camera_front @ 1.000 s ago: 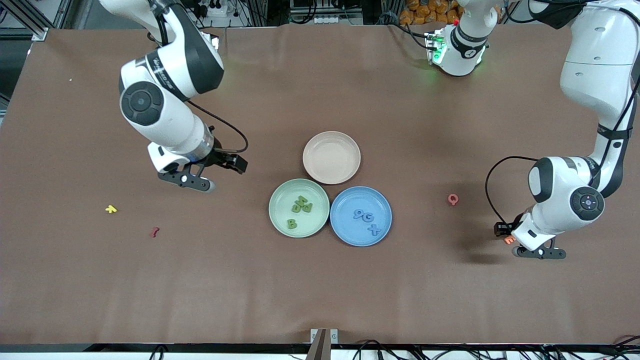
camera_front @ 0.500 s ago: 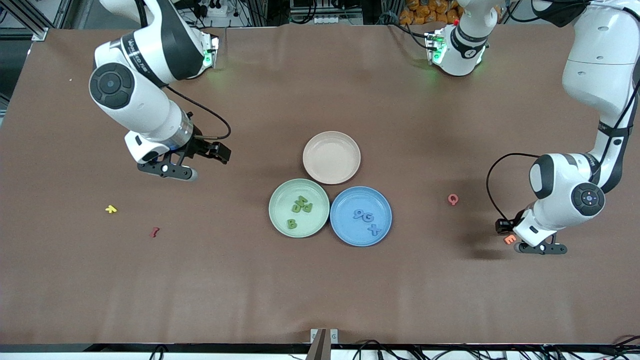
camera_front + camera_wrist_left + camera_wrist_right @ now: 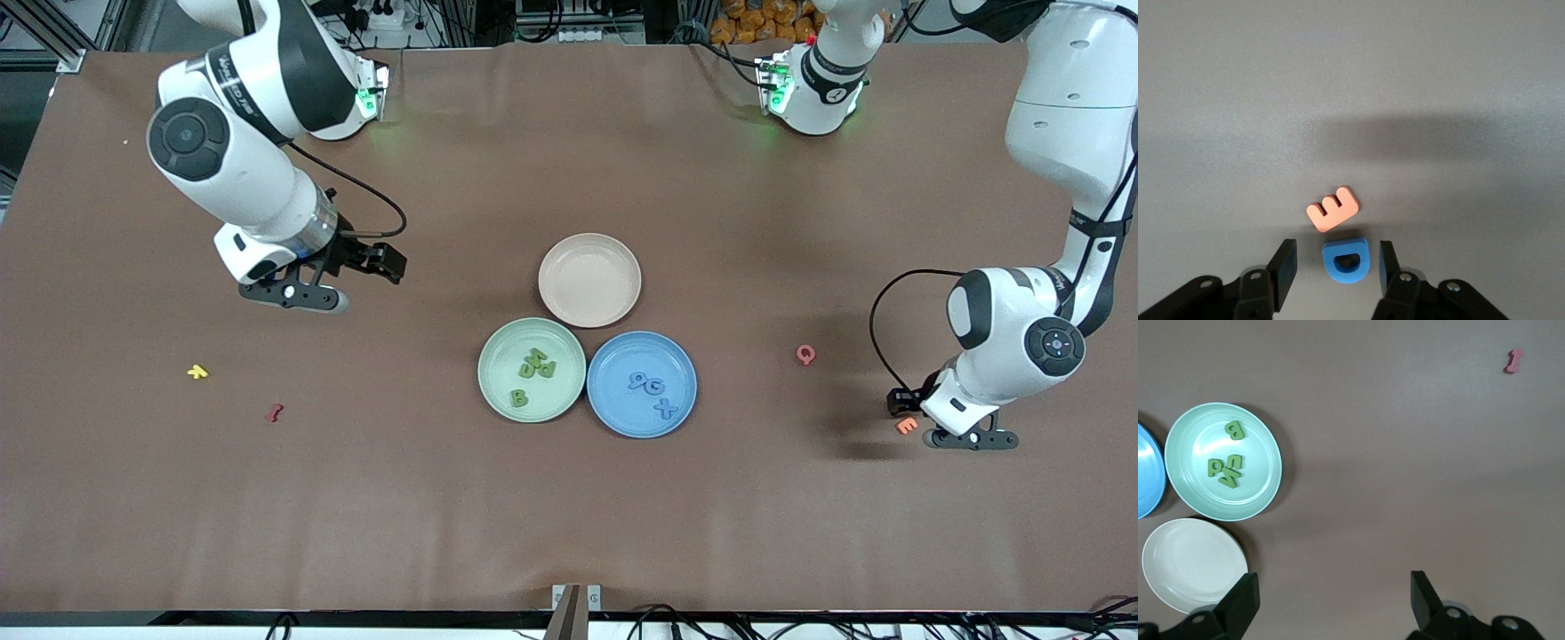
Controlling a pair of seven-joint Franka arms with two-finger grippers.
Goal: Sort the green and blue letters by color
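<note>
A blue D (image 3: 1346, 261) lies flat on the table between the fingers of my left gripper (image 3: 1337, 252), which is open with a gap on each side of it. In the front view that left gripper (image 3: 969, 438) is low at the left arm's end of the table and hides the D. Three blue letters (image 3: 653, 391) lie in the blue plate (image 3: 685, 391). The green letters (image 3: 533, 373) lie in the green plate (image 3: 487, 369). My right gripper (image 3: 293, 298) hangs open and empty over bare table toward the right arm's end.
An orange E (image 3: 1332, 208) lies close to the D. A pink Q (image 3: 805, 355) sits between the blue plate and the left gripper. An empty cream plate (image 3: 544, 280) stands beside both plates. A yellow piece (image 3: 197, 372) and a dark red piece (image 3: 275, 412) lie near the right arm's end.
The right arm has drawn back from the plates toward its own end of the table. The left gripper has shifted slightly toward the left arm's end.
</note>
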